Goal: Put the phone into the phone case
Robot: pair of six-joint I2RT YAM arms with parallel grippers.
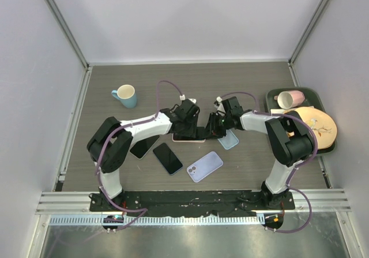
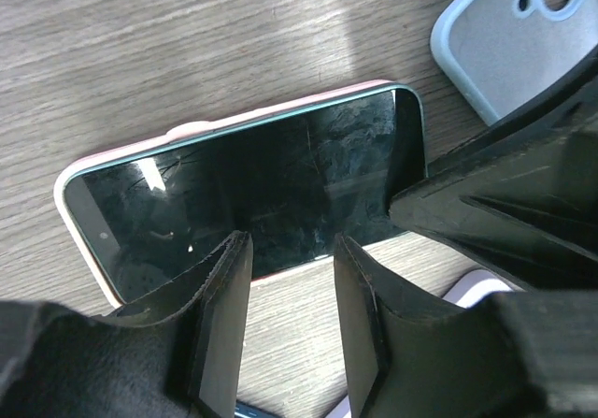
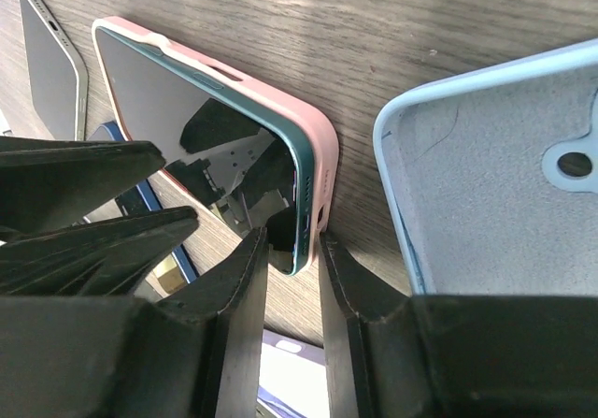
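Lavender case (image 1: pixel 204 166) lies nearest my bases on the wood-grain worktop (image 2: pixel 187 44), with one dark phone (image 1: pixel 168 158) just to its left and a second dark phone (image 1: pixel 144 146) beyond that. Past them, both my arms meet over the task's phone (image 2: pixel 252 175), which lies screen-up inside the rim of the pink case (image 3: pixel 316 142), its teal edge showing along the pink wall. My left hand (image 2: pixel 291 245) hangs above the phone's long near edge, fingers apart and gripping nothing. My right hand (image 3: pixel 294 240) straddles one end corner of phone and case, fingers narrowly apart; whether they pinch it I cannot tell. A pale blue case (image 3: pixel 495 156) lies just beside that corner, inside up. Farther off stand a blue cup (image 1: pixel 125 96) at left and, at right, a green tray (image 1: pixel 271 99) holding a pink mug (image 1: pixel 290 98), a plate (image 1: pixel 316 128) overlapping it.
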